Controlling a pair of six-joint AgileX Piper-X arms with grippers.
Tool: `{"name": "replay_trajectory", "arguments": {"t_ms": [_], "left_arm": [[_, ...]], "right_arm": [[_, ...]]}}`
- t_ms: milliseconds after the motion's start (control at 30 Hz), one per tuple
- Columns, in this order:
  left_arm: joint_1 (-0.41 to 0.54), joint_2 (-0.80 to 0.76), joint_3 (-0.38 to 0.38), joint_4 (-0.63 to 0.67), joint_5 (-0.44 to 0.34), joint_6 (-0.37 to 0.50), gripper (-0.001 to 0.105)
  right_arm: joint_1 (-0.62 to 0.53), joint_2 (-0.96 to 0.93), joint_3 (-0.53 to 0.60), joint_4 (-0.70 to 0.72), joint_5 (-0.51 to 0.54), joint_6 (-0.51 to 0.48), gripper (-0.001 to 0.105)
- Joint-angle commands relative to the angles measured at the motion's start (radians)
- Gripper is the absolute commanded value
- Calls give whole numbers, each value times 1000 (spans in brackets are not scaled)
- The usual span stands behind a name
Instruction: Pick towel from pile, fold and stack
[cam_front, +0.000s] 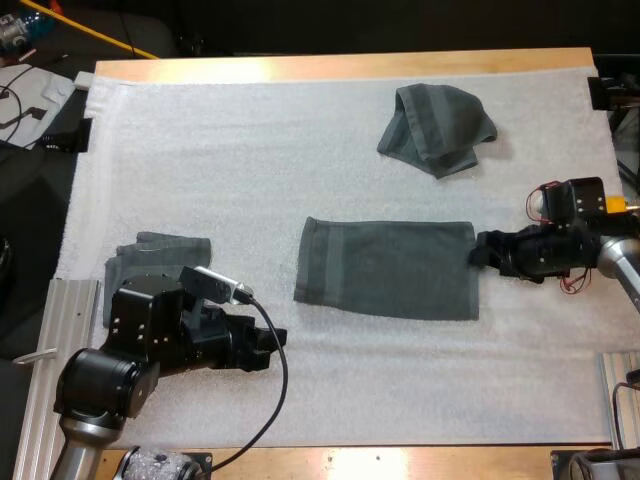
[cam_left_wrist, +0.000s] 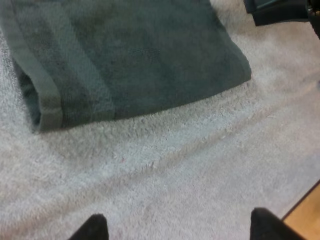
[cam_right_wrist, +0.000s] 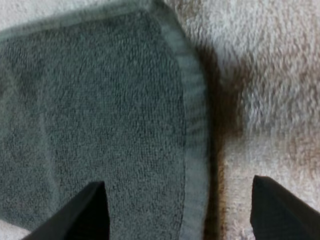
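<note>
Two sets of fingers, both spread wide and gripping nothing. The right fingers (cam_right_wrist: 87, 215) straddle the hem of the flat towel (cam_front: 385, 268), with one tip over the cloth and the other over the bare white mat (cam_front: 250, 150), at the towel's three o'clock edge. The left fingers (cam_left_wrist: 92, 227) hang released over bare mat, just short of the towel's near long edge, round about seven o'clock from its middle.

Here's the danger. If the right fingers drop and close as they stand, the outer tip may dig into the mat's pile and snag it along with the hem. Or the inner tip may shove the cloth toward nine o'clock and ruck it rather than catch it. The towel looks doubled over at its nine o'clock end, though from the left wrist view I can't be sure. If it is, a shallow pinch could take the top layer alone and peel the fold open. And with the left fingers off the cloth, a one-sided lift would likely drag the towel askew.

Outward now. The right arm (cam_front: 545, 255) reaches in low from three o'clock, wrist level, pointing along the towel's length. The left arm (cam_front: 150, 340) sits folded at seven o'clock, its bulk just in front of the folded stack (cam_front: 165, 248) at nine, and a careless swing could nudge that stack. The crumpled towel (cam_front: 438, 128) waits at one o'clock, well clear of both.
</note>
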Motion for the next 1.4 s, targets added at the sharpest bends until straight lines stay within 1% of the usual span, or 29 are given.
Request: {"name": "replay_trajectory", "arguments": {"t_ms": [0, 200, 233, 267, 500, 700, 833, 900, 967, 1033, 1067, 1100, 1200, 1233, 1267, 1367], "left_arm": [[-8, -4, -4, -3, -22, -6, 57], [-7, -3, -4, -5, -13, -6, 57], [-7, -3, -5, -4, -12, -5, 57], [-2, -1, -4, 10, -14, 4, 57], [-2, 0, -4, 23, -14, 5, 57], [-1, 1, -4, 20, -14, 5, 57], [-2, 1, -4, 17, -13, 4, 57], [0, 3, -4, 19, -14, 4, 57], [-1, 0, -6, 21, -14, 5, 57], [-1, 0, -5, 17, -11, 4, 57], [-1, -3, -5, 9, -8, 1, 57], [-1, -3, -6, 5, -6, 2, 57], [-2, -2, -5, 6, -6, 3, 57], [-3, -3, -5, 8, -5, 3, 57], [-3, -3, -5, 9, -4, 4, 57], [-2, -3, -5, 13, -3, 9, 57]], "right_arm": [[-1, 34, 1, -30, -49, -16, 59], [20, 80, 7, -85, -72, 29, 59], [21, 84, 6, -89, -73, 31, 59], [4, 78, 2, -67, -64, 7, 59], [17, 152, 0, -113, -114, 61, 58], [89, 190, -1, -177, -127, 149, 58], [141, 201, -2, -208, -108, 192, 58], [158, 201, -1, -208, -86, 198, 56], [161, 199, 0, -201, -59, 202, 49], [162, 192, 3, -193, -33, 200, 36], [159, 195, 6, -192, -45, 199, 34], [158, 191, 6, -178, -18, 197, 23], [159, 169, 6, -149, 54, 177, 5], [160, 156, 5, -136, 82, 164, 2], [159, 141, 5, -121, 115, 148, 1], [160, 81, 1, -63, 231, 79, 1]]}}
